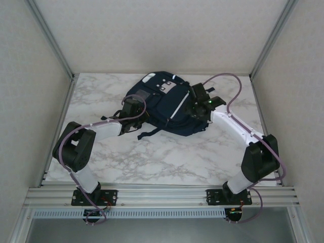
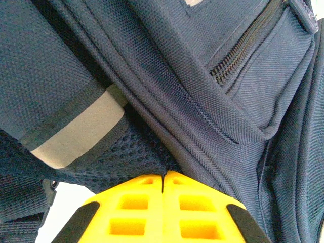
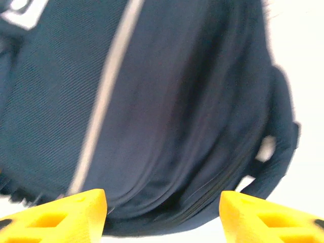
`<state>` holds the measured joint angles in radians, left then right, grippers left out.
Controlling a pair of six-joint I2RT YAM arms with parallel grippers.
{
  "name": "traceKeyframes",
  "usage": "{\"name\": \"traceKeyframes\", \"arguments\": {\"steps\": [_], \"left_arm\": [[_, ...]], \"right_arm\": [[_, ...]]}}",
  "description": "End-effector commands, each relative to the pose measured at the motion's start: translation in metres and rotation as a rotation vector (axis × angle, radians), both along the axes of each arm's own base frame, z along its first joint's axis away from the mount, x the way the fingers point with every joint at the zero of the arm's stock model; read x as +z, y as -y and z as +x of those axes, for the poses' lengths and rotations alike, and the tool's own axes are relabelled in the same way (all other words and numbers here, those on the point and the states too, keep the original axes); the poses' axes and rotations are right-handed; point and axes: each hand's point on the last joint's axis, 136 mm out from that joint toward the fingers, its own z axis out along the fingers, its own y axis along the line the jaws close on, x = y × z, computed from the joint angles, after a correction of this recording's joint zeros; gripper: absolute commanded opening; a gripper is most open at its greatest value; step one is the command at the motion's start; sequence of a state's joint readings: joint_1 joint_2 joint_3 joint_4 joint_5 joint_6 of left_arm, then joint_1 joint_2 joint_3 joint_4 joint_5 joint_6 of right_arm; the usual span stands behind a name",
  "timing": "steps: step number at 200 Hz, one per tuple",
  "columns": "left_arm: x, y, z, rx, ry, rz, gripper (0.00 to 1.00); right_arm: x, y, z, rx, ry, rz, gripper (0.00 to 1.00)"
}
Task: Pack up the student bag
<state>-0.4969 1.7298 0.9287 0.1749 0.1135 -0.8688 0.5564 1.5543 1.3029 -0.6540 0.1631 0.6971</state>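
Student bag: apparently just one.

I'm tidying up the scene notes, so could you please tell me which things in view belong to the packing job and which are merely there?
Belongs to the job:
- student bag
- left gripper, shut against the bag's mesh
- right gripper, open at the bag's side

Merely there:
- marble table
- aluminium frame
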Motion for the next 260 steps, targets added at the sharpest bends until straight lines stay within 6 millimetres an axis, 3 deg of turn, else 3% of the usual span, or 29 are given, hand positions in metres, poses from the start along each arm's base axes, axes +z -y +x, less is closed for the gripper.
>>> {"name": "traceKeyframes", "arguments": {"steps": [1,21,46,107,121,161,195,232,260], "left_arm": [[0.012,0.022,-0.003,-0.054,0.026,-0.052,0.0],[0.012,0.02,-0.004,-0.047,0.03,-0.051,0.0],[0.014,0.019,-0.006,-0.042,0.033,-0.054,0.0],[0.025,0.014,-0.008,-0.03,0.053,-0.05,0.0],[0.025,0.013,-0.008,-0.027,0.053,-0.046,0.0],[0.021,0.008,-0.007,-0.012,0.05,-0.015,0.0],[0.02,-0.007,0.004,0.009,0.066,0.044,0.0],[0.03,-0.026,0.017,0.011,0.118,0.039,0.0],[0.034,-0.037,0.017,0.001,0.13,0.084,0.0]], "right_arm": [[-0.016,-0.043,-0.018,0.05,-0.041,0.118,0.55],[-0.024,-0.081,-0.018,0.081,-0.014,0.199,0.47],[-0.04,-0.104,-0.011,0.066,-0.005,0.208,0.4],[-0.091,-0.105,0.004,-0.034,-0.055,0.153,0.34],[-0.094,-0.104,0.007,-0.038,-0.05,0.132,0.25],[-0.089,-0.084,-0.001,-0.001,-0.05,0.011,0.05],[-0.097,-0.07,-0.037,0.231,-0.162,-0.126,0.0],[-0.112,-0.007,-0.082,0.342,-0.337,-0.375,0.0],[-0.098,0.03,-0.077,0.333,-0.326,-0.408,0.0]]}}
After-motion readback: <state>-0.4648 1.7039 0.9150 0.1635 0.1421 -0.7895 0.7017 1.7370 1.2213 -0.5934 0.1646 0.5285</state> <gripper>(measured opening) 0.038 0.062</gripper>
